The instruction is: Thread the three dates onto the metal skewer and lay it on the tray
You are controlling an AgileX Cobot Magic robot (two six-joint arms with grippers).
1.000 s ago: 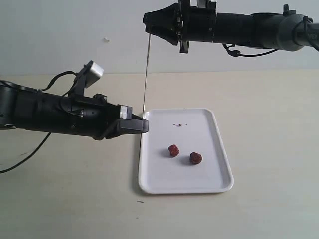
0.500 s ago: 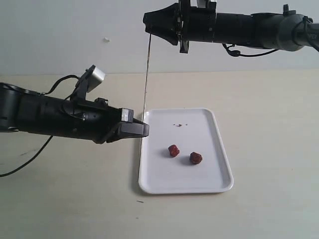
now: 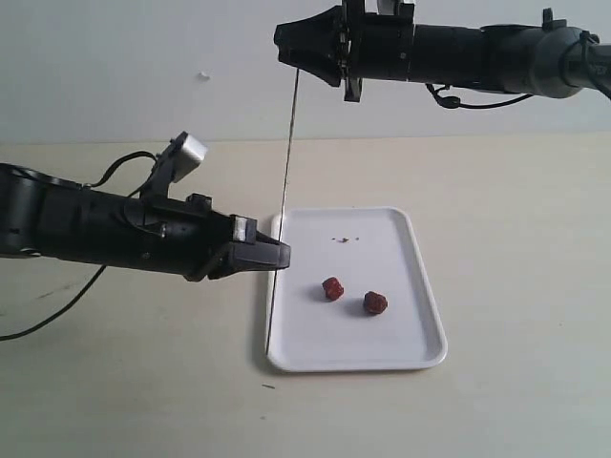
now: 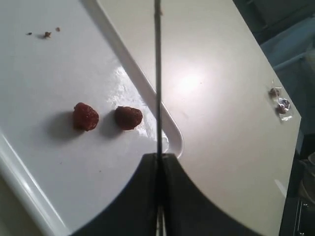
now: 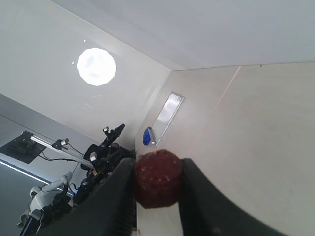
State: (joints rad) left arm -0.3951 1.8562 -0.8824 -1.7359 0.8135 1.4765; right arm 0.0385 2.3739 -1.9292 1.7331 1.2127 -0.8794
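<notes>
The metal skewer [image 3: 289, 153] stands nearly upright, my left gripper [image 3: 279, 256] shut on its lower part at the tray's left rim. In the left wrist view the skewer [image 4: 158, 73] runs straight out from the shut left gripper [image 4: 160, 158]. High above, my right gripper [image 3: 283, 42] is shut on one date [image 5: 158, 183], seen between its fingers in the right wrist view [image 5: 156, 169]. The skewer's top end sits just under that gripper. Two more dates [image 3: 332, 288] [image 3: 375, 302] lie on the white tray [image 3: 391, 248], also seen as dates [image 4: 85, 116] [image 4: 128, 118] on the tray [image 4: 54, 78].
Small brown crumbs [image 3: 344, 239] lie at the tray's far end. A black cable [image 3: 52, 310] trails from the left arm over the beige table. A small clear packet [image 4: 279, 101] lies on the table beyond the tray in the left wrist view.
My left gripper has moved right and slightly down along the tray's edge, and the skewer's top has swung right under the right gripper. The right arm has stayed still.
</notes>
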